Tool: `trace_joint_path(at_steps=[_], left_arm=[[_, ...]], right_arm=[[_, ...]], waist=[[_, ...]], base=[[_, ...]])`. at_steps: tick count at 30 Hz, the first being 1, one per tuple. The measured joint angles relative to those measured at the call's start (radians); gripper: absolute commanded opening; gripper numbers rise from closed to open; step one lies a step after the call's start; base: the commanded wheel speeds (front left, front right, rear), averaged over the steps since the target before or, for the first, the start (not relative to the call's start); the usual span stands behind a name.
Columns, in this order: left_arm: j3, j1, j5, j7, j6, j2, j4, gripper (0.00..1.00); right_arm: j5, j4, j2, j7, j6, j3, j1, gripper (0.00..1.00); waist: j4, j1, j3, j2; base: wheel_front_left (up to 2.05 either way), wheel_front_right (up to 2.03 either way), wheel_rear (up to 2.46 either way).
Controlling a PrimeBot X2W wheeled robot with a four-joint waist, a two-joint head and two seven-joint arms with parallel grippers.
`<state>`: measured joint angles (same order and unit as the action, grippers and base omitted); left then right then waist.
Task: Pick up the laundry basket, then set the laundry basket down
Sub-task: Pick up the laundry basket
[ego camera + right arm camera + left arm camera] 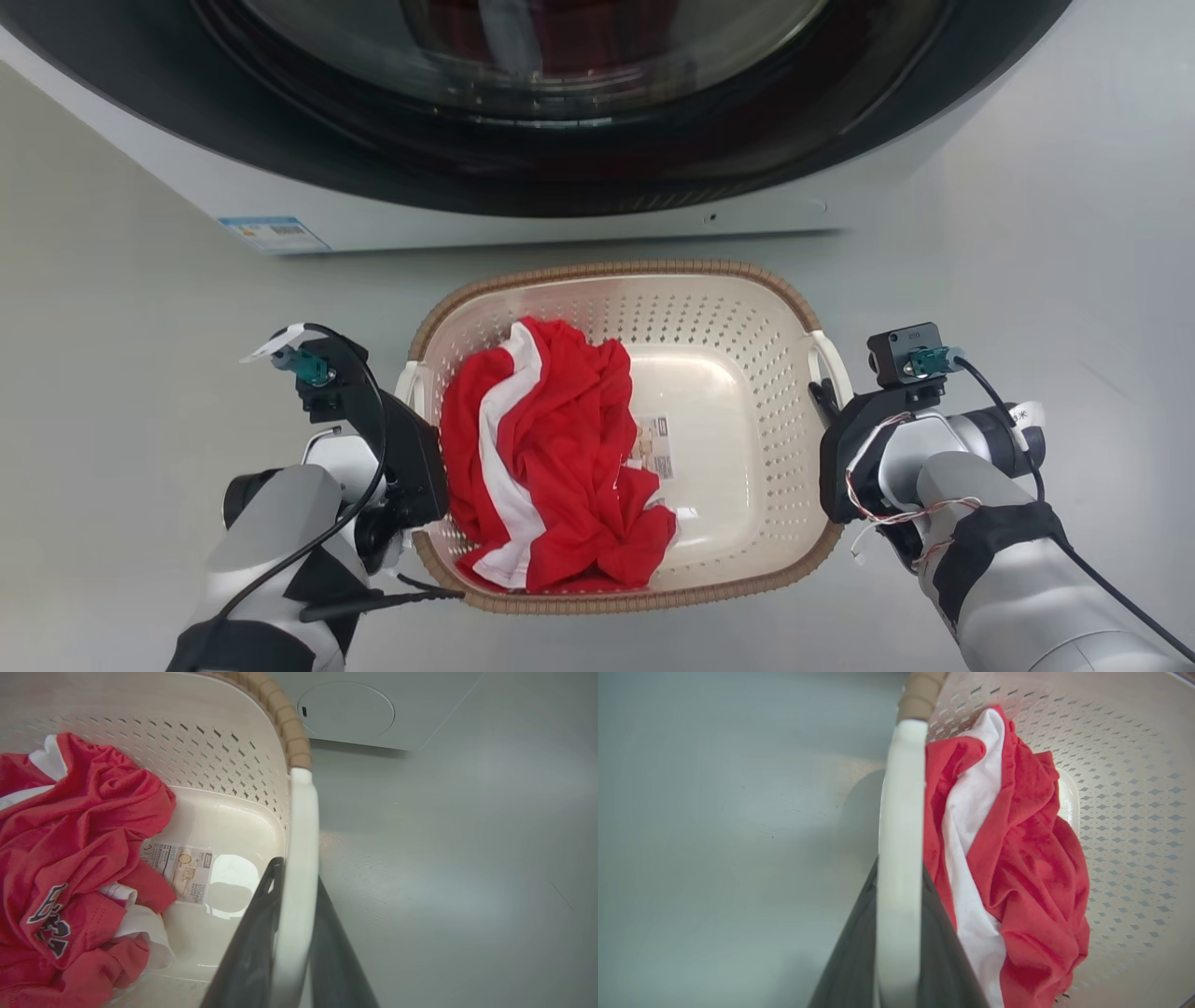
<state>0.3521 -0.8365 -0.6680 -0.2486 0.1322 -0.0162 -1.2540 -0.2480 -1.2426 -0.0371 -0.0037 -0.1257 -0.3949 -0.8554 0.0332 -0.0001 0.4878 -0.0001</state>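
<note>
Cream plastic laundry basket w/ brown rim is right in front of washing machine, btwn both arms, grey floor all round it. Red & white shirt is bunched in its left half, w/ a paper label on the bare bottom beside it. Left gripper is clamped on left handle, one dark finger each side. Right gripper pinches right handle same way. Can't tell if basket is off the floor.
</note>
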Motion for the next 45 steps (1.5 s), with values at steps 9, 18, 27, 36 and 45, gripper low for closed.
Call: trace_joint_path(at_steps=[9,18,27,36,45], left_arm=[[0.000,0.021,-0.024,-0.077,0.000,-0.001,-0.006,0.00],[0.002,0.051,-0.036,-0.142,0.000,-0.007,-0.016,0.00],[0.011,0.091,-0.068,-0.222,0.000,-0.014,-0.024,0.00],[0.020,0.107,-0.078,-0.282,0.000,-0.016,-0.026,0.00],[0.024,0.129,-0.088,-0.332,0.000,-0.017,-0.033,0.00]], right_arm=[[-0.026,-0.016,0.004,0.057,-0.007,-0.004,0.009,0.00],[-0.069,-0.026,0.013,0.128,-0.011,-0.009,0.038,0.00],[-0.134,-0.028,0.019,0.215,-0.012,-0.019,0.099,0.00],[-0.193,-0.027,0.020,0.289,-0.012,-0.028,0.120,0.00],[-0.231,-0.021,0.020,0.345,-0.012,-0.042,0.155,0.00]], waist=[[0.003,-0.0001,-0.117,0.0000],[0.003,-0.0001,-0.225,0.0000],[-0.002,0.0000,-0.322,0.0000],[-0.005,0.0000,-0.396,0.0000],[-0.002,0.0000,-0.451,0.0000]], base=[[0.00,0.00,0.00],[0.00,0.00,0.00],[0.00,0.00,0.00],[0.00,0.00,0.00],[0.00,0.00,0.00]])
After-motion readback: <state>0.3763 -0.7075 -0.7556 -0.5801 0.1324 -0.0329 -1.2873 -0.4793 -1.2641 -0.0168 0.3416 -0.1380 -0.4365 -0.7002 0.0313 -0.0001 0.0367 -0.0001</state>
